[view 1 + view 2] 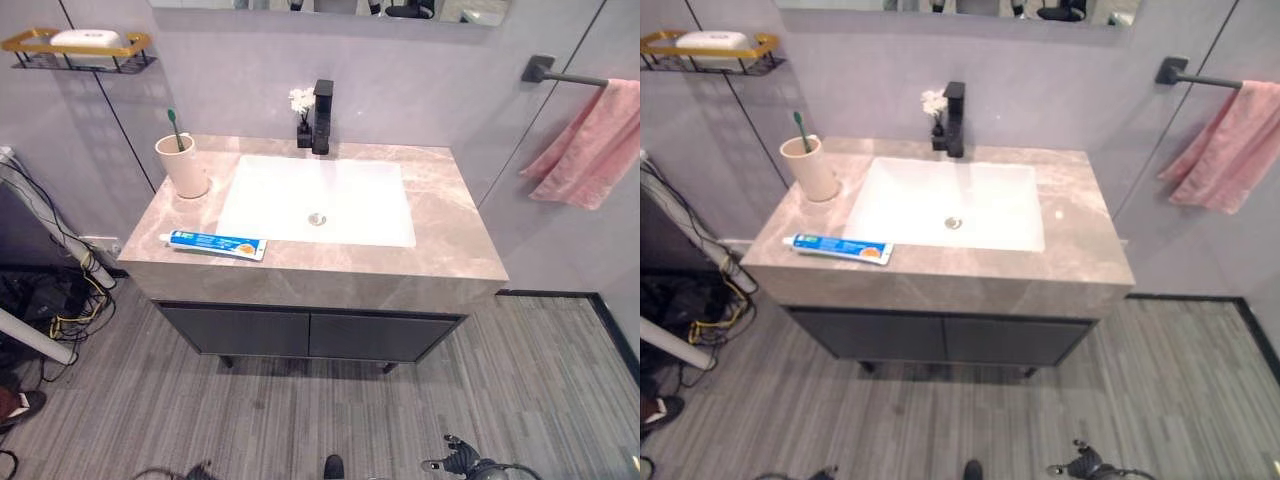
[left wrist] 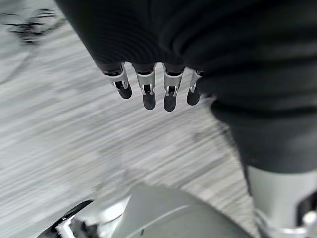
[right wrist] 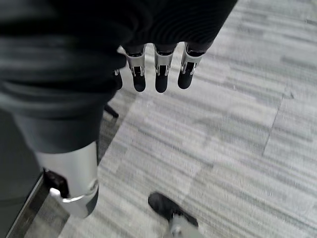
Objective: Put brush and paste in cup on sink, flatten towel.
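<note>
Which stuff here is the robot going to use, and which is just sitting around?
For the job:
toothbrush, already standing in the cup
toothpaste tube, lying on the countertop by the sink
pink towel, bunched on its bar

Just sitting around:
black tap
small white flower
soap on the wall shelf

Bathroom, stone-topped vanity (image 1: 455, 235) with white sink (image 1: 318, 200) (black tap (image 1: 321, 117)), pink towel (image 1: 588, 145) on wall rail

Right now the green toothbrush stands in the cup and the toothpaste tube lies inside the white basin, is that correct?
Not quite. The toothbrush does stand in the cup, but the toothpaste tube lies on the stone counter in front of the basin, not inside it. The left eye view shows this.
</note>
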Controlling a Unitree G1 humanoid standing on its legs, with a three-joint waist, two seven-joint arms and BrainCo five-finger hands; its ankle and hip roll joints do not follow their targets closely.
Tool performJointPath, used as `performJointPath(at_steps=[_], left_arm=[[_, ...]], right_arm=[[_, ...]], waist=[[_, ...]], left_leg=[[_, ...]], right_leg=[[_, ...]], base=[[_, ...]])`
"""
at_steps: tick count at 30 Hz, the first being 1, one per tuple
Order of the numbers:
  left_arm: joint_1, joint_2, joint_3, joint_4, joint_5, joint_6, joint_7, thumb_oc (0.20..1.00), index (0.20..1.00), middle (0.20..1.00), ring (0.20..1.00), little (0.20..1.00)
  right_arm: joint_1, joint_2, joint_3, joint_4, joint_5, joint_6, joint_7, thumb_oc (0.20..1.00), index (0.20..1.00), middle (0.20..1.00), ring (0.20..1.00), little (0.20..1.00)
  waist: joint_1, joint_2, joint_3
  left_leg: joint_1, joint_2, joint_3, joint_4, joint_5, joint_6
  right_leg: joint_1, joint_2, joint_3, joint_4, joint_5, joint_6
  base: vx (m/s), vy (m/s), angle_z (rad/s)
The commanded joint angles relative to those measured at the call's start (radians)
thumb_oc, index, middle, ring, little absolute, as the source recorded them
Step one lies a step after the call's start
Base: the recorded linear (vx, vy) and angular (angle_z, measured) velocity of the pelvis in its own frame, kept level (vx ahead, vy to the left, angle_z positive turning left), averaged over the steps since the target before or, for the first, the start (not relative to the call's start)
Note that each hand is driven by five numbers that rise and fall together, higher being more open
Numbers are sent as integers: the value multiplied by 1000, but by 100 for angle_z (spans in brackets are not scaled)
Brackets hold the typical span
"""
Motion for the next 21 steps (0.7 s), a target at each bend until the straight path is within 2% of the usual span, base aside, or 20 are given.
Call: performJointPath(at_steps=[1, 2, 3, 4, 5, 6, 7, 8, 11, 12, 17, 21], left_arm=[[13, 27, -43, -24, 1, 0, 27, 1000, 1000, 1000, 1000, 1000], [-108, 84, -58, 16, -17, 15, 10, 1000, 1000, 1000, 1000, 1000], [-44, 51, -48, 8, -18, 3, 24, 1000, 1000, 1000, 1000, 1000], [32, 21, -43, 20, 6, -1, 32, 1000, 1000, 1000, 1000, 1000], [49, 21, -45, 2, 5, -7, 28, 1000, 1000, 1000, 1000, 1000], [49, 21, -45, 2, 5, -7, 28, 1000, 1000, 1000, 1000, 1000], [53, 20, -45, 3, 4, -9, 27, 1000, 1000, 1000, 1000, 1000], [64, 22, -42, 2, -1, -14, 20, 1000, 1000, 1000, 1000, 1000], [61, 24, -59, 7, 13, -14, 6, 1000, 1000, 1000, 1000, 1000], [63, 20, -56, 20, 21, -7, -1, 1000, 1000, 1000, 1000, 1000], [65, 12, -94, 7, 60, -9, -5, 1000, 1000, 1000, 1000, 1000], [64, 8, -108, -16, 68, -14, -4, 1000, 1000, 1000, 1000, 1000]], right_arm=[[24, -42, -11, 8, 46, -14, -26, 1000, 1000, 1000, 1000, 1000], [20, -47, 7, 5, 27, -12, -10, 1000, 1000, 1000, 1000, 1000], [25, -33, 14, -8, 41, -19, -20, 1000, 1000, 1000, 1000, 1000], [39, -21, 7, -16, 64, -35, -14, 1000, 1000, 1000, 1000, 1000], [35, -21, 12, -12, 73, -42, -8, 1000, 1000, 1000, 1000, 1000], [35, -21, 12, -12, 73, -42, -8, 1000, 1000, 1000, 1000, 1000], [31, -21, 14, -10, 67, -41, -11, 1000, 1000, 1000, 1000, 1000], [23, -17, 27, -6, 47, -41, -5, 1000, 1000, 1000, 1000, 1000], [18, -12, 39, 2, 17, -42, -7, 1000, 1000, 1000, 1000, 1000], [16, -8, 28, 12, 15, -37, -7, 1000, 1000, 1000, 1000, 1000], [24, -1, 32, 32, -22, -25, 0, 1000, 1000, 1000, 1000, 1000], [29, 4, 41, 28, -41, -20, 0, 1000, 1000, 1000, 1000, 1000]], waist=[[23, 3, 48], [-8, 6, 22], [7, -6, 23], [45, -5, 33], [74, 6, 44], [74, 6, 43], [81, 11, 46], [86, 17, 49], [83, 22, 44], [73, 27, 33], [63, 42, 14], [65, 47, 21]], left_leg=[[57, -18, 174, -388, 48, 86], [47, -5, 228, -489, 22, 92], [22, -16, 218, -516, 10, 105], [-26, -39, 144, -635, 51, 106], [-34, -57, 70, -678, 86, 100], [-35, -57, 70, -680, 89, 100], [-34, -61, 36, -690, 99, 99], [-13, -73, -4, -677, 83, 103], [17, -88, 3, -692, 66, 121], [46, -100, 27, -712, 50, 140], [93, -121, 61, -753, 29, 166], [97, -133, 83, -773, 21, 176]], right_leg=[[-40, -59, -9, 82, 3, 134], [-21, -48, 13, 73, -14, 144], [-10, -54, 19, 70, -19, 148], [23, -35, 48, 73, -46, 154], [37, -22, 65, 102, -73, 155], [35, -22, 64, 102, -72, 155], [38, -18, 76, 113, -80, 153], [31, -12, 90, 155, -99, 152], [23, -19, 85, 210, -109, 166], [13, -33, 93, 237, -101, 186], [13, -66, 117, 226, -90, 211], [1, -82, 127, 200, -70, 230]], base=[[386, 7, 24], [322, 26, 12], [446, 84, -11], [371, 121, -44], [312, 115, -67], [160, 81, -69], [108, 79, -70], [203, 181, -63], [146, 196, -53], [107, 217, -15], [79, 220, -19], [-35, 146, -12]])
